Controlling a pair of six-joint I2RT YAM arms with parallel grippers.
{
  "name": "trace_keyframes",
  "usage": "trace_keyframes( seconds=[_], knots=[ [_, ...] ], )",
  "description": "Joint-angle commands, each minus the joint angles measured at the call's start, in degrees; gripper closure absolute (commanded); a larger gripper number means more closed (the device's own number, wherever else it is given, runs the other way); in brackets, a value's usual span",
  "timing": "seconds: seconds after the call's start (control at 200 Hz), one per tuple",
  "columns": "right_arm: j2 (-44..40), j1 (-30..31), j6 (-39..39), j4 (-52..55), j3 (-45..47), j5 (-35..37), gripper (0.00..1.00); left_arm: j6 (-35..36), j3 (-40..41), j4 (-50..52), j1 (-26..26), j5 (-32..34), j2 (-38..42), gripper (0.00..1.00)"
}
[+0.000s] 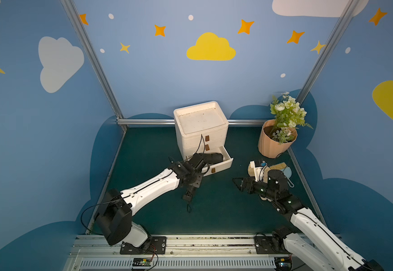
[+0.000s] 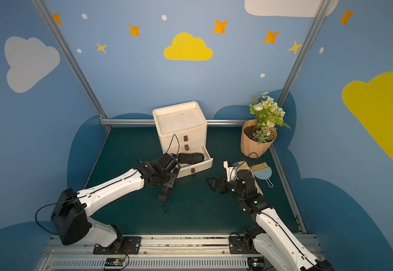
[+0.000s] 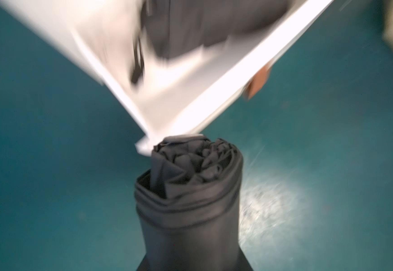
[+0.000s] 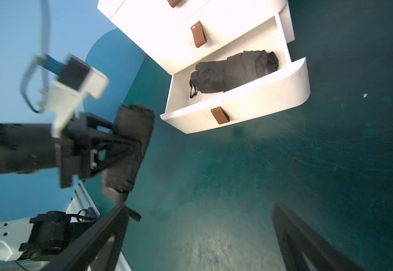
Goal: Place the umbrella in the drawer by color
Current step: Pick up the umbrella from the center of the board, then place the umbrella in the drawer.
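Beside the front corner of the open bottom drawer (image 4: 261, 93), my left gripper (image 4: 118, 147) is pinching a folded black umbrella (image 3: 190, 187) around its middle. One end of this umbrella is close to the drawer's corner. The other end points down at the green mat (image 1: 214, 218), with a little strap (image 4: 132, 214) hanging from it. I cannot tell if it touches the mat.

The drawer is part of a white cabinet (image 1: 200, 131) with three drawers, and the two above it are shut. Each drawer has a brown handle. A second black umbrella (image 4: 235, 70) lies on its side inside the open drawer.

My right gripper (image 1: 237, 184) is off to the right, over the mat. Its fingers are spread wide with nothing between them. Behind it, by the wall, stands a flower pot (image 1: 275, 145).
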State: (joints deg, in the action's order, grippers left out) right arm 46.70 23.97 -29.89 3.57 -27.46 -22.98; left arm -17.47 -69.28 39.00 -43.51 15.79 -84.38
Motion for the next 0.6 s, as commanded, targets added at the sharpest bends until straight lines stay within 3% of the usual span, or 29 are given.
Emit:
trace_keyframes(
  seconds=[0.0,0.35,0.596],
  knots=[
    [2.4,-0.7,-4.0,-7.2,1.4,-5.6,0.02,15.6,-6.7,-1.2,1.6,3.6,2.0,0.74],
    [8.1,-1.4,-9.4,-11.8,2.3,-7.6,0.04,44.1,-21.3,-8.9,6.7,-11.4,-8.3,0.76],
    [5.1,-2.0,-8.4,-9.3,3.8,-6.2,0.03,48.1,-23.9,-21.5,9.0,-23.8,-15.5,0.78]
  ],
)
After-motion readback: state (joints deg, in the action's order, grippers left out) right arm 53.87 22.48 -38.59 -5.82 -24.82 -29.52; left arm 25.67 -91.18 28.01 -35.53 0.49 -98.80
